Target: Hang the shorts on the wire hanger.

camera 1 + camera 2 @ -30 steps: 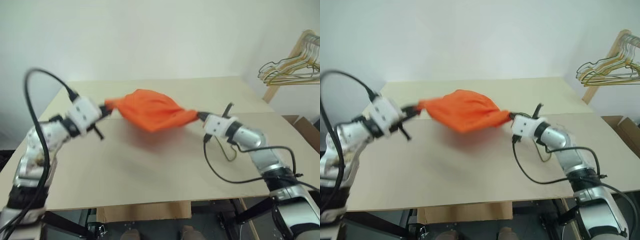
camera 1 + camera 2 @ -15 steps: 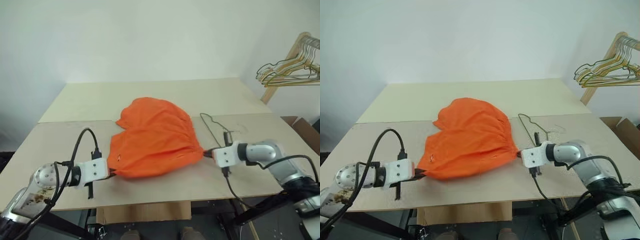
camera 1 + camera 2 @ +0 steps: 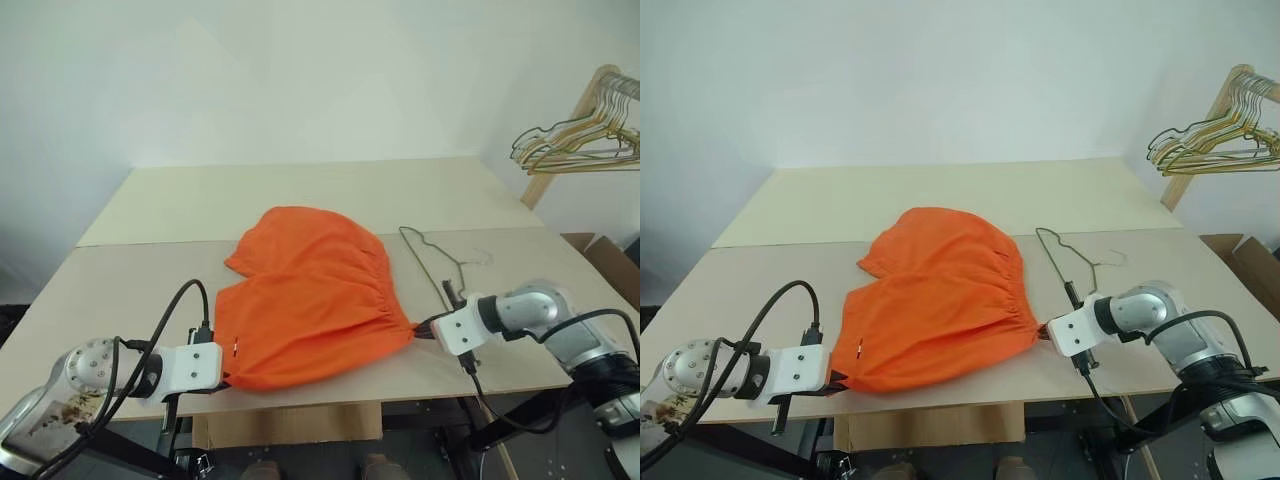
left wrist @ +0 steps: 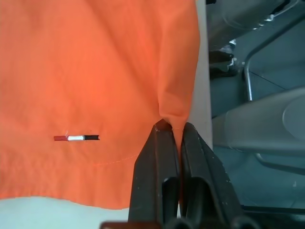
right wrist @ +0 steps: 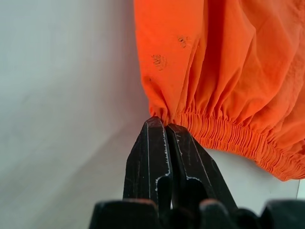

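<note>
Bright, even, diffuse light throughout; shadows faint and soft under the shorts on the bench; no glare; head views sharp; wrist views slightly soft close up.

The shorts lie mid-table; the wire hanger lies just right of them.

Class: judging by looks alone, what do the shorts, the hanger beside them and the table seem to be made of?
Shorts: thin matte woven fabric; it creases and gathers at the elastic waistband.
Hanger: thin dark wire, probably metal, bent into a hook.
Table: pale flat board, likely wood or laminate.
</note>
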Controlling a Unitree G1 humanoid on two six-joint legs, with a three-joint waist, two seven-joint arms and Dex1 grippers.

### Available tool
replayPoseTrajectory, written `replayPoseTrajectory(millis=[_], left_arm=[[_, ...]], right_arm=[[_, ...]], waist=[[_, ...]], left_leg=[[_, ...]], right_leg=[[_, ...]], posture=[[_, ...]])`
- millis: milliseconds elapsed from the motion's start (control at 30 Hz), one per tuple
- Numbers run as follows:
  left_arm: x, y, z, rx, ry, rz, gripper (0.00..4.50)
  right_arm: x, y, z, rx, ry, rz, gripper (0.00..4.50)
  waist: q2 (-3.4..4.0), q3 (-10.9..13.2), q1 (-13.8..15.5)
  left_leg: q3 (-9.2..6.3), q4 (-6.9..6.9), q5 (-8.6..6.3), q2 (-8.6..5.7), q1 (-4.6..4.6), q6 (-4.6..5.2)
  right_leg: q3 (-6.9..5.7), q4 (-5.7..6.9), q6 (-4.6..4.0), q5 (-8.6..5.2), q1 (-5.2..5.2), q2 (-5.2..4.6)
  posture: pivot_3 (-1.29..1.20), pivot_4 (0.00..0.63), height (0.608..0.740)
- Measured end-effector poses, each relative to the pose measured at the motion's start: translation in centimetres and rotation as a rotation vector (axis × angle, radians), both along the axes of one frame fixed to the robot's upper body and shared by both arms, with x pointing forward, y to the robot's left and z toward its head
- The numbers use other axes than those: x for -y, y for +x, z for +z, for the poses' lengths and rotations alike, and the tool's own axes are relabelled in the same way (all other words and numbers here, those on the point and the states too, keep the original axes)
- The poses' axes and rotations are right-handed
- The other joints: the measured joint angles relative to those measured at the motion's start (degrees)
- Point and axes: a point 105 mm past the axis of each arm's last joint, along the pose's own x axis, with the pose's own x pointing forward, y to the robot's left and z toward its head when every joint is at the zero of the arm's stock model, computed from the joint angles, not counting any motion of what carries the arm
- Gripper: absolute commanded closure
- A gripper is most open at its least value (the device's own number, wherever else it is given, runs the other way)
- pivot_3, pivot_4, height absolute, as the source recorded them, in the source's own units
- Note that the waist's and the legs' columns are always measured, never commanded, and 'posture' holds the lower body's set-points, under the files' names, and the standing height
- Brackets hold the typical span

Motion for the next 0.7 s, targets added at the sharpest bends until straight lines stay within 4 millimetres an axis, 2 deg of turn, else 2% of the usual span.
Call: replayPoseTrajectory(millis=[133,267,333,367,433,500,567,700], left_arm=[[-0.2,0.3,0.4,-0.012,-0.015,-0.006,2.91],[-1.5,0.7,2.7,0.004,-0.007,-0.012,1.61],[-2.2,0.8,3.9,-0.003,-0.026,0.002,0.98],[-2.4,1.0,4.6,0.002,-0.050,0.014,0.65],[-2.5,1.8,5.9,0.046,-0.086,0.027,0.05],[-2.1,3.2,7.3,0.130,-0.147,0.047,0.05],[-1.3,4.1,8.2,0.176,-0.220,0.048,0.05],[0.7,5.0,8.2,0.208,-0.314,0.038,0.05]], right_arm=[[1.1,-0.1,0.1,-0.044,-0.049,-0.048,2.40],[2.2,-0.5,1.2,-0.101,-0.055,-0.079,1.01],[2.5,0.8,2.1,-0.088,0.002,-0.179,0.34],[2.7,2.2,2.7,-0.060,0.044,-0.267,0.00],[3.2,4.8,3.8,-0.025,0.126,-0.438,0.00],[3.0,7.9,5.0,-0.029,0.282,-0.639,0.00],[2.8,10.3,5.5,-0.058,0.416,-0.810,0.00],[3.6,12.8,4.3,-0.158,0.530,-1.117,0.00]], waist=[[-0.01,0.0,0.2],[-0.02,0.0,0.1],[-0.03,0.0,-0.2],[-0.04,0.0,-0.5],[-0.05,0.0,-0.6],[-0.05,0.0,-0.6],[-0.05,0.0,-0.7],[-0.05,0.0,-0.7]], left_leg=[[0.03,0.00,0.00,0.00,0.00,0.00],[0.04,0.00,-0.02,0.02,-0.01,0.03],[0.13,-0.01,-0.03,0.05,0.06,0.04],[0.20,-0.01,-0.02,0.08,0.11,0.04],[0.20,-0.01,-0.02,0.06,0.13,0.03],[0.18,0.00,-0.01,0.06,0.14,0.02],[0.13,0.00,-0.01,0.07,0.13,0.02],[-0.01,0.00,-0.02,0.00,-0.15,0.02]], right_leg=[[0.00,-0.01,-0.09,-0.05,0.00,-0.02],[-0.01,-0.01,-0.08,-0.05,-0.02,-0.01],[0.00,0.02,-0.13,-0.07,-0.02,-0.02],[0.01,0.04,-0.22,-0.11,-0.02,-0.02],[0.01,0.10,-0.42,-0.21,-0.03,-0.02],[0.02,0.17,-0.36,-0.12,-0.03,0.02],[0.02,0.18,-0.14,0.04,-0.01,0.07],[-0.01,0.14,-0.09,0.04,-0.14,0.05]], posture=[[0.05,0.000,0.740],[0.05,0.000,0.740],[0.05,0.000,0.740],[0.05,0.000,0.740],[0.04,0.000,0.740],[0.04,0.000,0.740],[0.03,0.000,0.740],[0.03,0.000,0.740]])
